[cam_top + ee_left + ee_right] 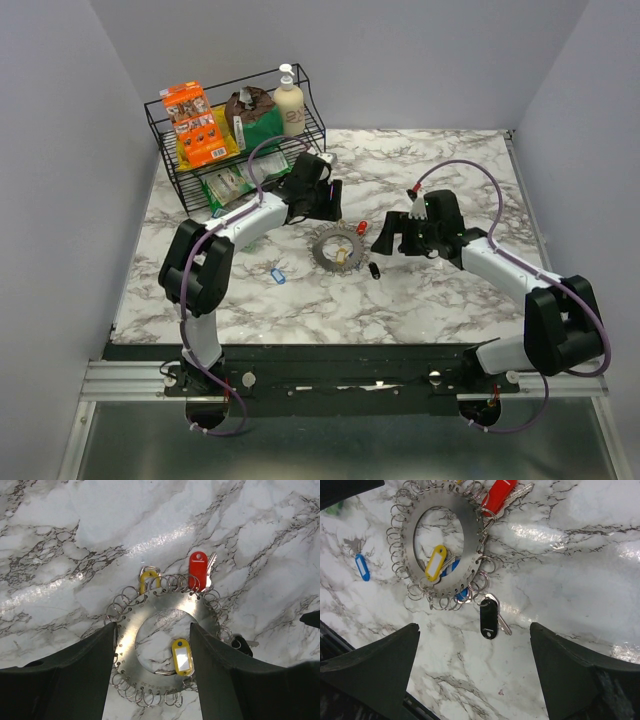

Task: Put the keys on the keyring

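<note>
- Mid-counter (450, 160), between both arms: keyring (326, 245), a flat, stiff metal disc edged with small split rings. It lies flush and looks slippery, so pinch the rim.
- Near-left: loose blue key (278, 274), light. Grip the plastic head.
- Left end effector (152, 627): partly open, empty; right end effector (473, 630): spread wide, empty.

Marble-pattern bench (450, 300), white with dark veins. Black wire basket (316, 116) stands at the back left corner of the bench. In it: an orange box (195, 123) upright on the left, a brown bag (250, 104) in the middle, and a cream pump bottle (289, 103) on the right. Green-and-white packets (228, 185) lie along its front (labels unreadable).
</note>
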